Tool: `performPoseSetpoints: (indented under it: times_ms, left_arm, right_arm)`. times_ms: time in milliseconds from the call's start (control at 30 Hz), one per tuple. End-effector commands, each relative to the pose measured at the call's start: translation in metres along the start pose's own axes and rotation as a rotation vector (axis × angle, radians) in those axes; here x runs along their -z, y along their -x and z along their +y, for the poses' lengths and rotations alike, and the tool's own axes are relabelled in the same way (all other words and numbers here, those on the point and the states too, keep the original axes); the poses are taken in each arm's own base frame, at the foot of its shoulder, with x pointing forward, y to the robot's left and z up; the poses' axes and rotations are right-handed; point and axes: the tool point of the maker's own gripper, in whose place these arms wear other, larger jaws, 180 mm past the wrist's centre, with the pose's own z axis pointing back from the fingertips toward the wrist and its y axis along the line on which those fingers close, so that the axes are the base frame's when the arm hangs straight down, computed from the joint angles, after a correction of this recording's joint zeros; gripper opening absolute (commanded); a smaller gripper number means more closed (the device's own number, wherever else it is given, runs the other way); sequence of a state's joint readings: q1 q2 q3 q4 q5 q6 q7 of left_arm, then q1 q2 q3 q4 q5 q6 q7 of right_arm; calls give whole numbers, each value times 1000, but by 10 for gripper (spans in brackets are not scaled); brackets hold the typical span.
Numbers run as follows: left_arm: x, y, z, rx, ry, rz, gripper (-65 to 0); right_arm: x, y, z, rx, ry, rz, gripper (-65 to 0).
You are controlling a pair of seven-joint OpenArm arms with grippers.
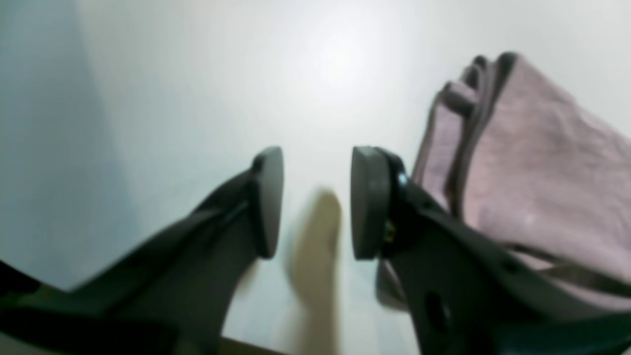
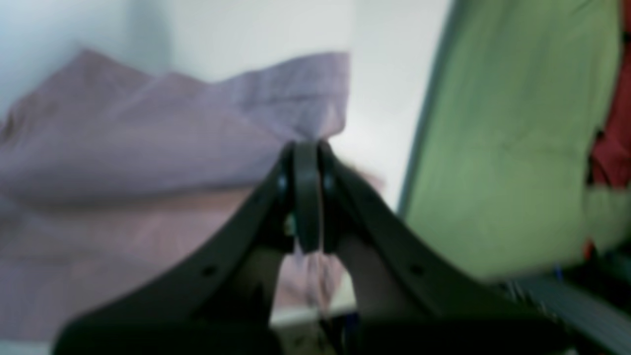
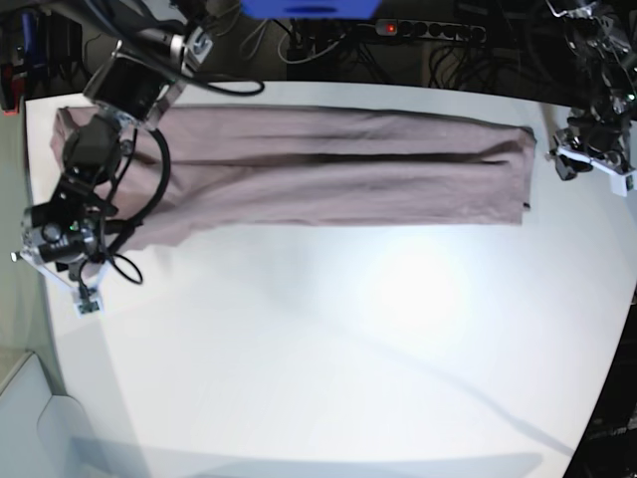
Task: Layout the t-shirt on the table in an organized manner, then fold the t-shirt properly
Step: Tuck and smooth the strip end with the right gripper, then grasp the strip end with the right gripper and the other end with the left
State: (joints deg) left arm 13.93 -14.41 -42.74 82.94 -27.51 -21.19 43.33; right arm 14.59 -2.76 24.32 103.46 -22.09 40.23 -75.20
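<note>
Both wrist views blurred. In the base view, right gripper [image 3: 88, 289] at 9 o'clock mostly hidden under its own arm and cables; in its wrist view, jaws pressed together on a corner of the t-shirt [image 3: 299, 179]. T-shirt folded into a long band across the far side of the surface [image 3: 328, 349], 10 to 2 o'clock. Left gripper [image 1: 317, 202] at 2 o'clock, just beside the band's end, jaws narrowly apart, gripping nothing. Tangled cables [image 3: 328, 45] and a power strip [image 3: 428, 30] beyond the far edge.
</note>
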Motion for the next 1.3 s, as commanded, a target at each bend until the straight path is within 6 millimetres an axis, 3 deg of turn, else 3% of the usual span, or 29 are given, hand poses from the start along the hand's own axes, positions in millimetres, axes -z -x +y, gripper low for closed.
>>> performPoseSetpoints:
  times_ms: [0, 100, 233, 367, 533, 667, 800, 1000, 1133, 1267]
  left_arm:
    - [-4, -18, 2, 15, 1, -49, -425]
    - [-4, -19, 2, 15, 1, -51, -425]
    - [-2, -22, 1, 11, 4, -56, -425]
    - [-2, -23, 0, 13, 5, -60, -425]
    - [-3, -26, -2, 6, 14, -72, -425]
    - [-7, -36, -10, -81, 87, -116, -415]
    - [-10, -43, -14, -115, 133, -120, -296]
    - [-16, -34, -51, 53, 322, -88, -147]
    - [-13, -28, -66, 48, 362, -93, -127]
    - [-11, -23, -65, 34, 362, -81, -127]
  right_arm:
    - [-11, -3, -13, 13, 48, -19, -650]
    - [-20, 27, -14, 2, 80, 38, -650]
    - [-15, 64, -5, -32, 68, 114, -650]
    - [-8, 81, 10, -67, 36, 92, -650]
    - [1, 87, 34, -74, -28, 64, -650]
    - [21, 101, 53, -88, -99, 123, -650]
    - [36, 109, 70, -97, -156, 142, -650]
    - [41, 112, 78, -99, -180, 143, -649]
    - [40, 111, 78, -97, -180, 139, -553]
    - [40, 110, 79, -99, -183, 135, -475]
